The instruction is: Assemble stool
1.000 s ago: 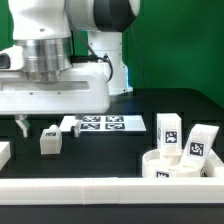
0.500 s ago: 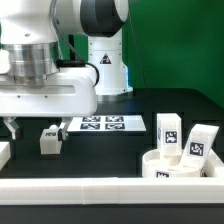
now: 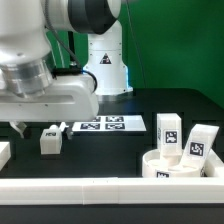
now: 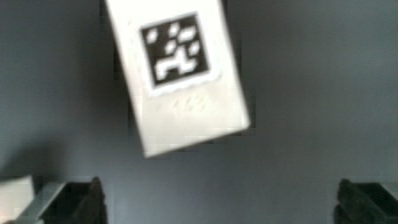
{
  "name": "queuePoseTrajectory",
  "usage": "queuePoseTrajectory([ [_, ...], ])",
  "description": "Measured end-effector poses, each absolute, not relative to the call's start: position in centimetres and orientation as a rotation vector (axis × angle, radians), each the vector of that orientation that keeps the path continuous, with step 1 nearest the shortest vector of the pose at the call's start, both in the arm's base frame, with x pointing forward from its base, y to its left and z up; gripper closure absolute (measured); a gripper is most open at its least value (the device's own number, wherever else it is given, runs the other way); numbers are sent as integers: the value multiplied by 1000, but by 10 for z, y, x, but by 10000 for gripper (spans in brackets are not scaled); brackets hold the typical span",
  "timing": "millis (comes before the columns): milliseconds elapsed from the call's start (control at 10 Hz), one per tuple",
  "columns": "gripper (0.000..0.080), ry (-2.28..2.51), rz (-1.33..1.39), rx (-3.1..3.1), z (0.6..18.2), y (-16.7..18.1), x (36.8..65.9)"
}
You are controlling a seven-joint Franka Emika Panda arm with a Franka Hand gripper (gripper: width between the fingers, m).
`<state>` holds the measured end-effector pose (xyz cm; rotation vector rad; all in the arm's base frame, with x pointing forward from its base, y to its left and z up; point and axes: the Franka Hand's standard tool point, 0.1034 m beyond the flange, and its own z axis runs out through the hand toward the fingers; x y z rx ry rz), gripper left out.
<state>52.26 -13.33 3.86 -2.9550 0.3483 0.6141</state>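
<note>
The round white seat sits at the exterior view's lower right, with two tagged white legs standing at or in it. A third leg lies on the black table at the left. My gripper hangs low near that leg, not touching it. In the wrist view a white tagged leg lies ahead of my gripper. The dark fingertips stand wide apart with nothing between them.
The marker board lies flat behind the left leg. A white rail runs along the table's front. Another white part shows at the left edge. The robot's white base stands at the back.
The arm's wrist has turned a little. The gripper stays low near the left leg. No part has moved.
</note>
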Motion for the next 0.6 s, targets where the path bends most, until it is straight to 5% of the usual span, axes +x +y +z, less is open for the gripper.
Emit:
queuePoseTrajectory([
  [600, 150, 190, 762, -3011, 30, -138, 518],
])
